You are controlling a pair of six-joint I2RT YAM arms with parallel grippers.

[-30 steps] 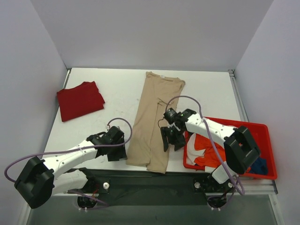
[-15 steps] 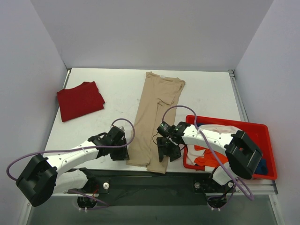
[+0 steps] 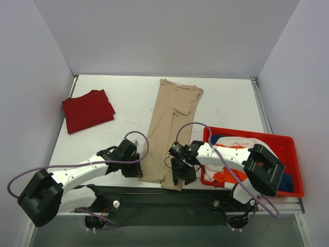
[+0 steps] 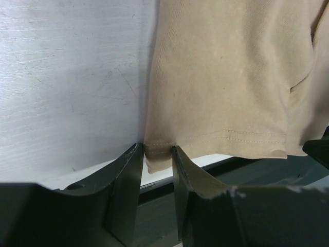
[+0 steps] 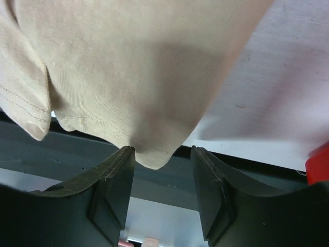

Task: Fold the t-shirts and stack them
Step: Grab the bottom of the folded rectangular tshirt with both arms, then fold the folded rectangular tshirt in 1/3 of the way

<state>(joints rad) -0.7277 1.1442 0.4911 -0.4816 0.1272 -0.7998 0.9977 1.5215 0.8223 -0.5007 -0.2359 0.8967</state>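
The beige t-shirt (image 3: 167, 128) lies folded lengthwise down the table's middle, its hem hanging at the near edge. My left gripper (image 3: 134, 170) is part open around the hem's left corner, seen in the left wrist view (image 4: 157, 159) with cloth (image 4: 226, 77) filling the gap between the fingers. My right gripper (image 3: 180, 177) is open around the hem's right corner; in the right wrist view (image 5: 162, 159) the cloth (image 5: 128, 62) touches only the left finger (image 5: 115, 185). A folded dark red t-shirt (image 3: 87, 109) lies at the far left. Orange (image 3: 229, 175), white (image 3: 241, 143) and blue (image 3: 282, 181) tees lie in the bin.
A red plastic bin (image 3: 290, 141) stands at the right near corner, close to the right arm. The white table (image 3: 128, 103) ends just under both grippers, with the dark frame below. Grey walls stand on three sides.
The right gripper has moved left and toward the near edge, from beside the bin to the beige hem's right corner. The left gripper has edged right onto the hem's left corner.
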